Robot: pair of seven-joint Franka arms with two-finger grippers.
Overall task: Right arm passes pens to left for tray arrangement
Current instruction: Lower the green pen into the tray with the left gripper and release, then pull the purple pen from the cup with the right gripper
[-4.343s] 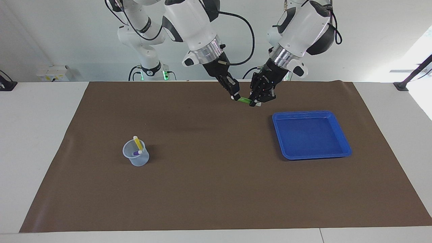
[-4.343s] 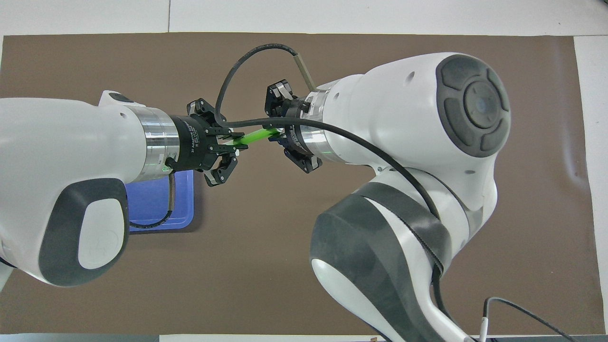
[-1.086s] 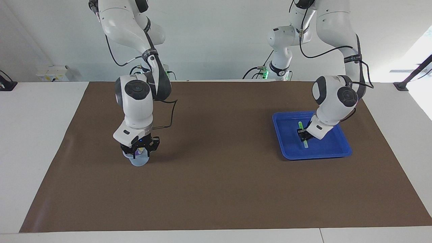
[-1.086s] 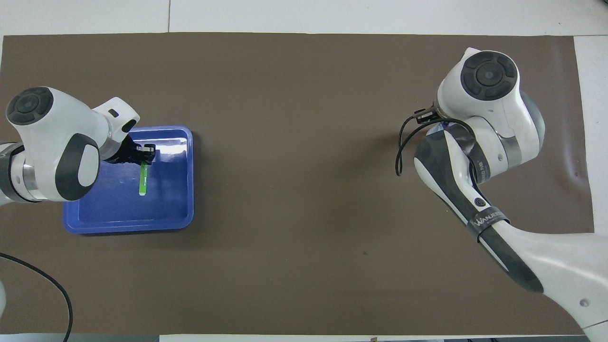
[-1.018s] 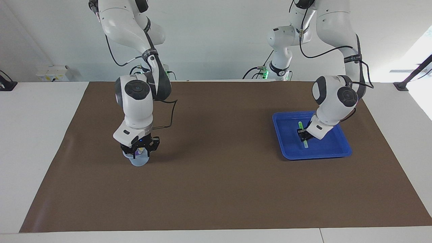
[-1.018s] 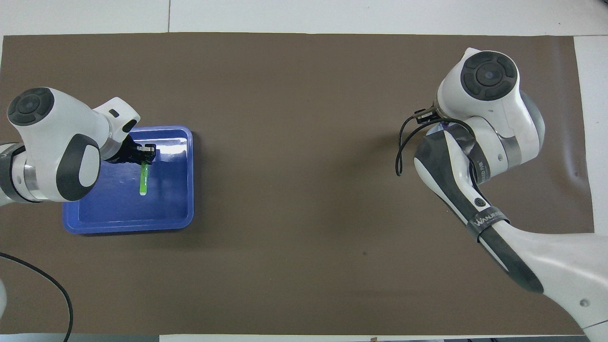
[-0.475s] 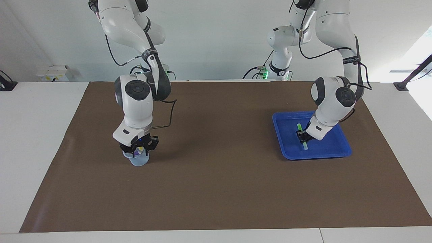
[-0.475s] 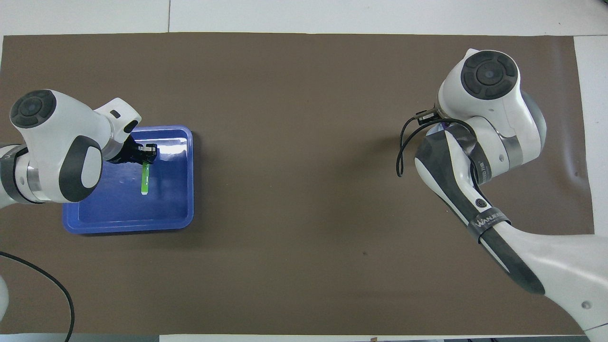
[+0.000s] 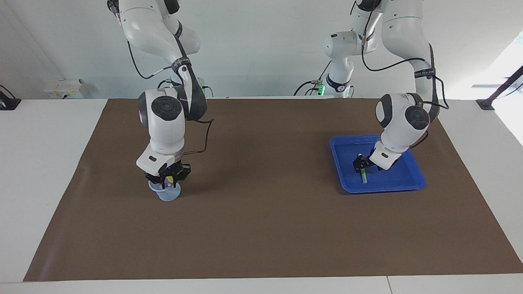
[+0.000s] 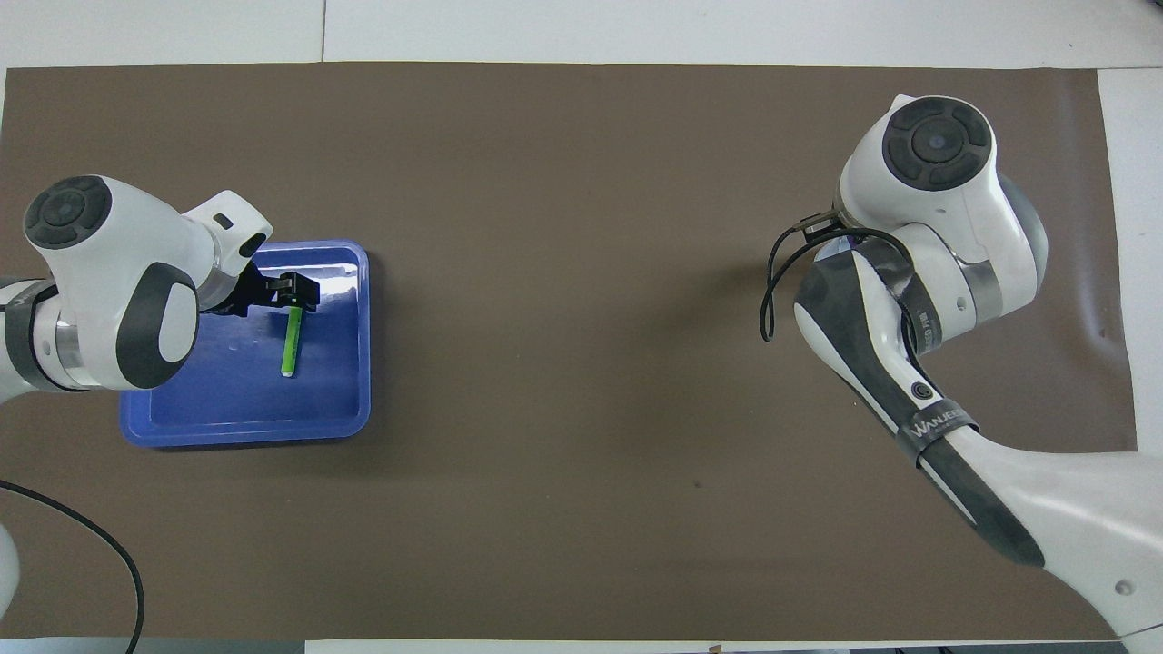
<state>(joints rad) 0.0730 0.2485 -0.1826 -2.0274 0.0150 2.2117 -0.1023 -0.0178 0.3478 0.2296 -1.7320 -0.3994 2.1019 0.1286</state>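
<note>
The right arm [image 10: 918, 236] hides the cup [image 9: 165, 192] from overhead.

The brown mat [image 9: 261, 228] on the desk [image 9: 45, 171] lies bare between the blue tray [image 9: 410, 185] at the left arm's end and the small translucent cup [image 9: 167, 195] at the right arm's end, so passage is wide there. Inside the tray, the green pen [image 10: 291, 343] and the left tool [image 9: 360, 162] over it take up the middle strip. The cup's mouth is blocked by the right tool [image 9: 166, 179], lowered onto it.
</note>
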